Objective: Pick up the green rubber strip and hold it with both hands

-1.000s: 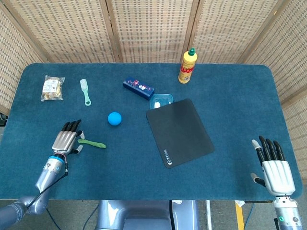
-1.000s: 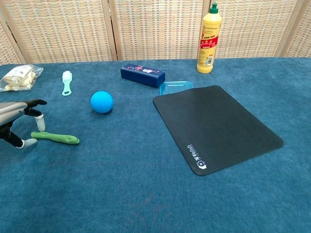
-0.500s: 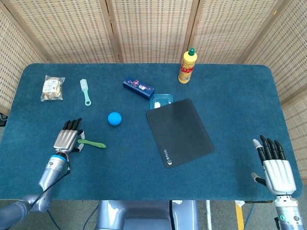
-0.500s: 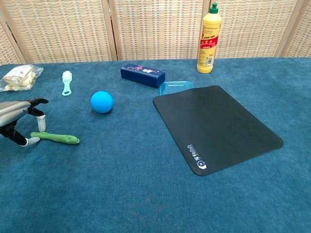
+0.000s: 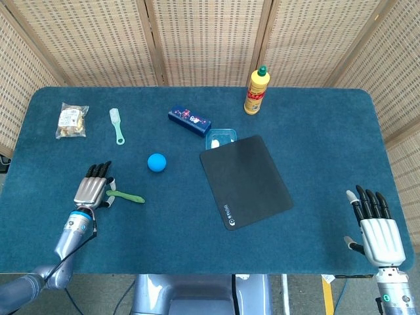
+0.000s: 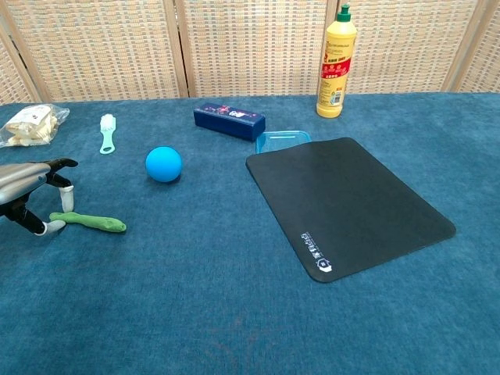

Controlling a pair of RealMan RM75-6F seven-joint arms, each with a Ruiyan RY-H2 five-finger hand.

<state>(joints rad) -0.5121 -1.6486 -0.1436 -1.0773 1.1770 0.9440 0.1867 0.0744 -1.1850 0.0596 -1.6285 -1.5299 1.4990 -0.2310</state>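
The green rubber strip [image 5: 128, 196] lies flat on the blue table cloth at the front left, also seen in the chest view as the strip [image 6: 90, 222]. My left hand [image 5: 92, 190] is low at the strip's left end, palm down. In the chest view the left hand [image 6: 27, 195] has a fingertip [image 6: 67, 200] just behind that end and the thumb tip [image 6: 51, 227] just in front, still apart. My right hand [image 5: 375, 230] hovers open near the front right edge, far from the strip, and does not show in the chest view.
A blue ball [image 5: 156, 162] sits right of and behind the strip. A black mat [image 5: 245, 180] covers the table's middle, with a clear box [image 5: 221, 138], a dark blue box [image 5: 189, 120] and a yellow bottle [image 5: 256, 90] behind it. A brush [image 5: 117, 125] and snack bag [image 5: 71, 119] lie at back left.
My left hand has moved slightly to the right, its fingers staying around the strip's left end. The strip has barely shifted. The right hand has stayed in place.
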